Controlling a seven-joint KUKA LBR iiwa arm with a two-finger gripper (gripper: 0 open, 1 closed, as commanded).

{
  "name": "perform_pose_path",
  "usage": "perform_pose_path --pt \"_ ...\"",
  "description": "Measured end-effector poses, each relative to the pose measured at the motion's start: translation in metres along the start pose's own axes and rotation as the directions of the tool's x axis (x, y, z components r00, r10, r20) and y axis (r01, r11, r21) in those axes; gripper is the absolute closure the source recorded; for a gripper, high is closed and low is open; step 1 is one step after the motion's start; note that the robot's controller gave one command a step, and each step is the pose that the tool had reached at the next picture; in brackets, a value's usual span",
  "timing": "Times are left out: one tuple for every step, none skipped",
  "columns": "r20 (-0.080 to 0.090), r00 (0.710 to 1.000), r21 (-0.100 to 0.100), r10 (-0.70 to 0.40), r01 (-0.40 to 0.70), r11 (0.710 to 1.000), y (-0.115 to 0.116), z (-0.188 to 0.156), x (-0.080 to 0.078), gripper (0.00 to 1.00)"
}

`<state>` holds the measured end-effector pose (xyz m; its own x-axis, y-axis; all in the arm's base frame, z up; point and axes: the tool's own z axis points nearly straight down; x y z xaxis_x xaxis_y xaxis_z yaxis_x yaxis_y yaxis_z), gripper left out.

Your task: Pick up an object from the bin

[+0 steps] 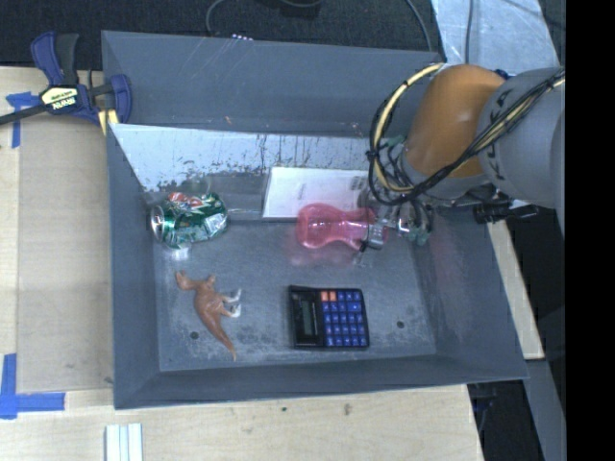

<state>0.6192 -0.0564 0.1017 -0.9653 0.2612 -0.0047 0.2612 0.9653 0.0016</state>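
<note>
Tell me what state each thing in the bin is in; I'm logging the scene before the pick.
green can: crushed, lying on its side.
pink bottle: lying on its side, narrow end towards the arm.
white card: flat, partly hidden by the pink bottle.
calculator: flat, keys up.
orange toy dinosaur: lying on its side.
jaws: down at the pink bottle's narrow end.

And there we have the pink see-through bottle (327, 227) (bulbous, narrow-necked), lying on its side, just behind the black calculator (329, 317), not touching it.
</note>
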Motion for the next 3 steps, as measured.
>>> perform_pose_path --pt "-0.009 1.000 0.006 -0.009 0.009 1.000 0.0072 0.0295 0.0033 0.00" --pt "-0.001 0.989 0.001 0.146 -0.146 0.989 0.0155 0.0310 0.0026 1.00" --pt "-0.001 0.989 0.001 0.145 -0.145 0.989 0.0156 0.0310 0.0026 1.00"
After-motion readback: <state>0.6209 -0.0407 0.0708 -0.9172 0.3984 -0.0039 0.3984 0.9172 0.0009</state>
